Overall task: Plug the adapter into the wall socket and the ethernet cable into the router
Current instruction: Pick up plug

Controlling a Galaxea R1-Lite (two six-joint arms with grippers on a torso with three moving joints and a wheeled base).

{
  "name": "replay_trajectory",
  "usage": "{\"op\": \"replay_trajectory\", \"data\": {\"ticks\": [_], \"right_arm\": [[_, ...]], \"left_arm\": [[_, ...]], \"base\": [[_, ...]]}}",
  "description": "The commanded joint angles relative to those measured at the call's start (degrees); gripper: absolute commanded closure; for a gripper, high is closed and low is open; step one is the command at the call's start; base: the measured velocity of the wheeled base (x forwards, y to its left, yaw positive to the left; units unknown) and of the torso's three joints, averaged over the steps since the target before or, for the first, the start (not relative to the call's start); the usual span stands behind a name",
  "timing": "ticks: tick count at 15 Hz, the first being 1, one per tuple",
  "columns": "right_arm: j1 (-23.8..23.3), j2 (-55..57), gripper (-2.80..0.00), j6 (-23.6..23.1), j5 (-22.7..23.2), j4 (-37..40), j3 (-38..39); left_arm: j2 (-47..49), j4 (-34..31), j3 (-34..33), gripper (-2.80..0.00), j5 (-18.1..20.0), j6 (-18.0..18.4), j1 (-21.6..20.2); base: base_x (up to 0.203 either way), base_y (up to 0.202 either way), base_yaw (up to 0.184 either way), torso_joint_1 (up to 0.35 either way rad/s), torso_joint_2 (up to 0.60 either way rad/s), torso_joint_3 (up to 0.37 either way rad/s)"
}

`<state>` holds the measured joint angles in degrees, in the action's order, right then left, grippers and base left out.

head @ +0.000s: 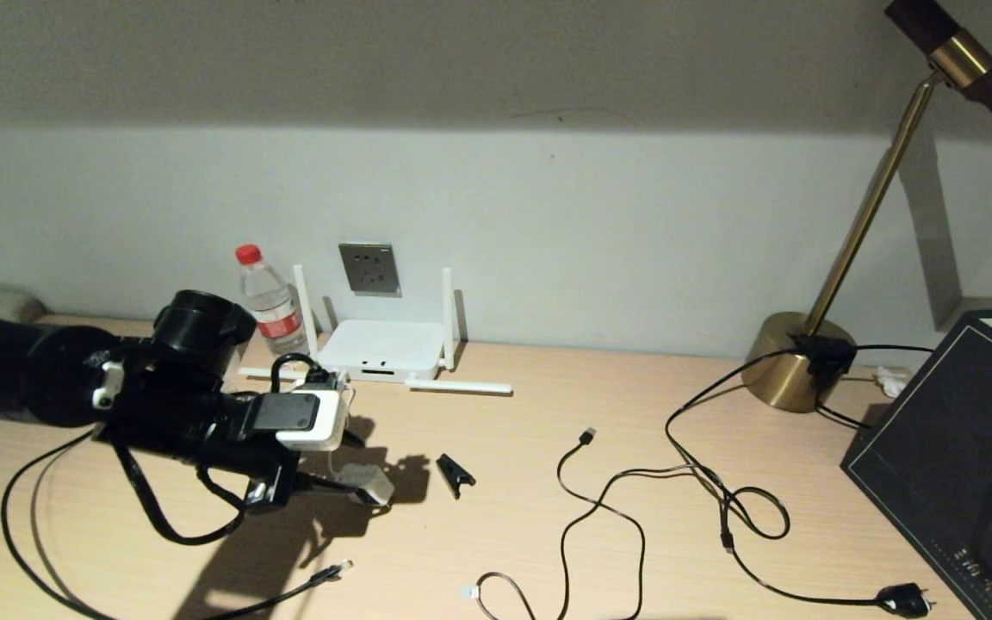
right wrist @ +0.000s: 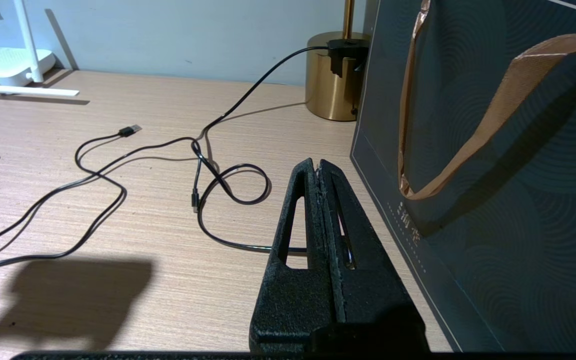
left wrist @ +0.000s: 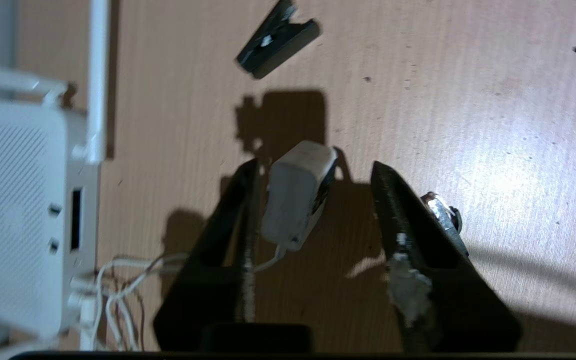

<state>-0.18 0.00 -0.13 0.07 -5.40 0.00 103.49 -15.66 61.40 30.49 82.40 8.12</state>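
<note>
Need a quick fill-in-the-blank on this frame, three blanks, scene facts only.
1. The adapter lies on the desk between the open fingers of the ___ claw.
2. The bottle beside the router has a ___ cap.
3. The right claw is ___.

Missing: left; red; shut

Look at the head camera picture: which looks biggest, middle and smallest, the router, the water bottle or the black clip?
1. The router, antennas included, looks largest.
2. The water bottle looks smaller.
3. The black clip looks smallest, though it lies nearer the camera.
</note>
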Motion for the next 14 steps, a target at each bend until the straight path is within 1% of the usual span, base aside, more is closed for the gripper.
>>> {"op": "replay_trajectory", "data": {"ticks": [1, 2, 3, 4, 6, 8, 10, 11, 13, 14], "right_arm": [[0.01, 0.09, 0.0, -0.04, 0.01, -0.05, 2.02], [0.01, 0.09, 0.0, -0.04, 0.01, -0.05, 2.02], [0.01, 0.09, 0.0, -0.04, 0.01, -0.05, 2.02], [0.01, 0.09, 0.0, -0.04, 0.01, -0.05, 2.02], [0.01, 0.09, 0.0, -0.04, 0.01, -0.05, 2.02], [0.01, 0.09, 0.0, -0.04, 0.01, -0.05, 2.02], [0.01, 0.09, 0.0, -0.03, 0.01, -0.05, 2.02], [0.01, 0.09, 0.0, -0.04, 0.01, -0.05, 2.02], [0.01, 0.09, 0.0, -0.04, 0.01, -0.05, 2.02], [-0.05, 0.09, 0.0, -0.04, 0.01, -0.05, 2.02]], "left_arm": [[5.63, -5.29, 4.07, -2.8, 1.76, 9.63, -0.52], [7.66, -9.54, 9.09, -2.8, 2.0, 13.54, -0.99], [9.39, -14.35, 13.78, -2.8, 1.9, 16.31, -1.4], [10.49, -19.28, 17.92, -2.8, 0.98, 17.97, -1.7], [12.73, -26.59, 25.18, -2.8, -2.58, 19.53, -2.02], [17.15, -31.6, 31.25, -2.8, -4.08, 20.1, -1.93], [19.99, -34.34, 35.19, -2.8, -5.19, 19.83, -0.5], [21.19, -35.25, 36.83, -2.8, -6.34, 18.67, 0.86], [21.9, -35.96, 37.24, -2.8, -7.31, 13.02, 3.28], [22.69, -35.86, 37.4, -2.8, -7.36, 12.11, 3.87]], "base": [[0.0, 0.0, 0.0, 0.0, 0.0, 0.0], [0.0, 0.0, 0.0, 0.0, 0.0, 0.0], [0.0, 0.0, 0.0, 0.0, 0.0, 0.0], [0.0, 0.0, 0.0, 0.0, 0.0, 0.0], [0.0, 0.0, 0.0, 0.0, 0.0, 0.0], [0.0, 0.0, 0.0, 0.0, 0.0, 0.0], [0.0, 0.0, 0.0, 0.0, 0.0, 0.0], [0.0, 0.0, 0.0, 0.0, 0.0, 0.0], [0.0, 0.0, 0.0, 0.0, 0.0, 0.0], [0.0, 0.0, 0.0, 0.0, 0.0, 0.0]]}}
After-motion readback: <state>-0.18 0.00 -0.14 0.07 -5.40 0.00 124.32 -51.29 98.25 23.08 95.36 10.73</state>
